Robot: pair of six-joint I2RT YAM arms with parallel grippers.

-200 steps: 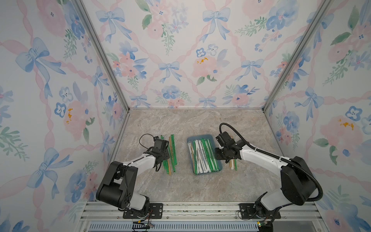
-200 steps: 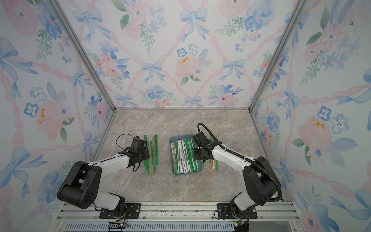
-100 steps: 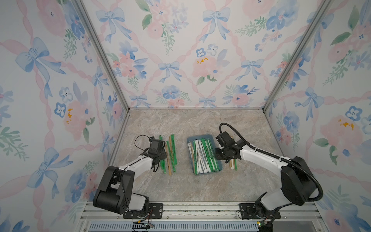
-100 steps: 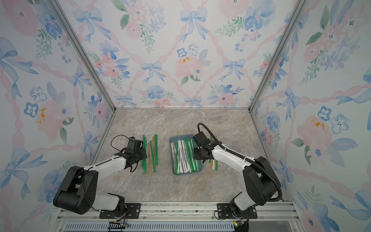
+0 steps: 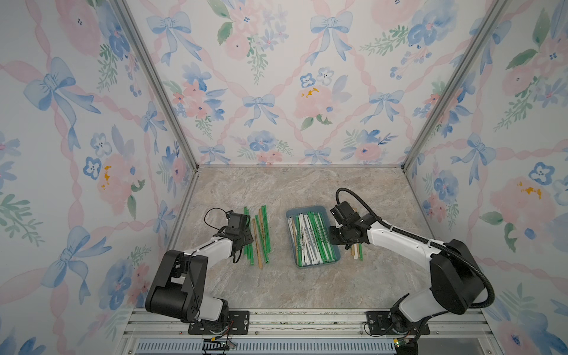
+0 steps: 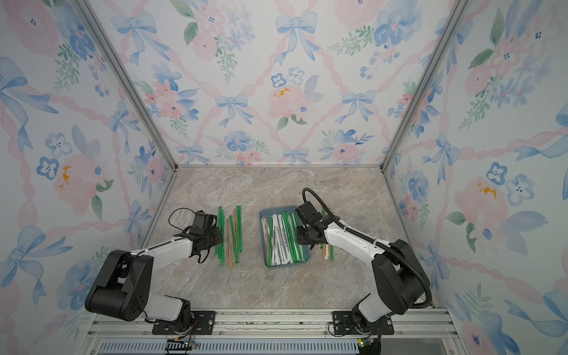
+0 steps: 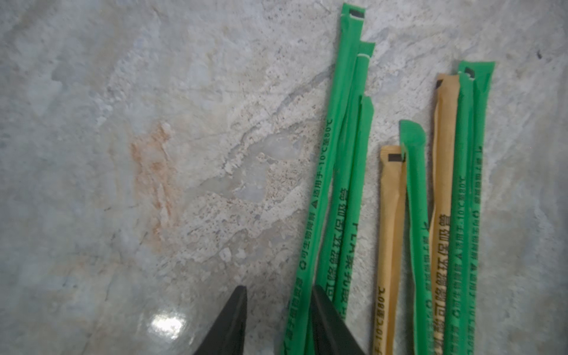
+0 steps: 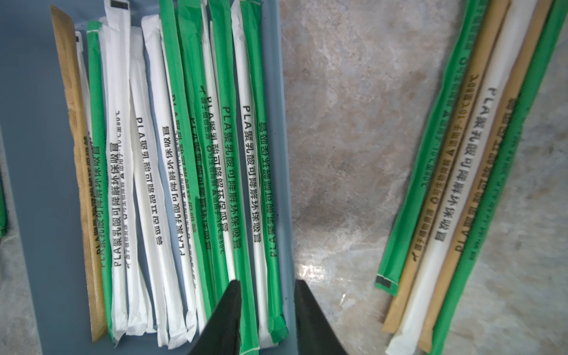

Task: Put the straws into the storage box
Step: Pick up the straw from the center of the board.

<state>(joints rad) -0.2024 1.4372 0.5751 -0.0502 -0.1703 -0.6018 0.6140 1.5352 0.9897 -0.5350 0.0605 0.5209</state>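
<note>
Left wrist view: left gripper [image 7: 278, 287] low, black fingers parted astride the outermost green paper-wrapped straw [image 7: 319, 184], not yet pinching it. Just past one finger, more thin wrapped straws [image 7: 442, 215], green and tan, loose on the table. Next, shallow blue-grey plastic storage box [image 8: 37, 184], holding a dozen or more. Right gripper [image 8: 267, 281] fingers apart, empty, over the box wall; a few more straws apart from one finger, unboxed. Roughly half done, by the look of the piles. Marbled grey-beige tabletop [image 5: 307, 285]; floral, bow-patterned walls [image 5: 276, 92].
</note>
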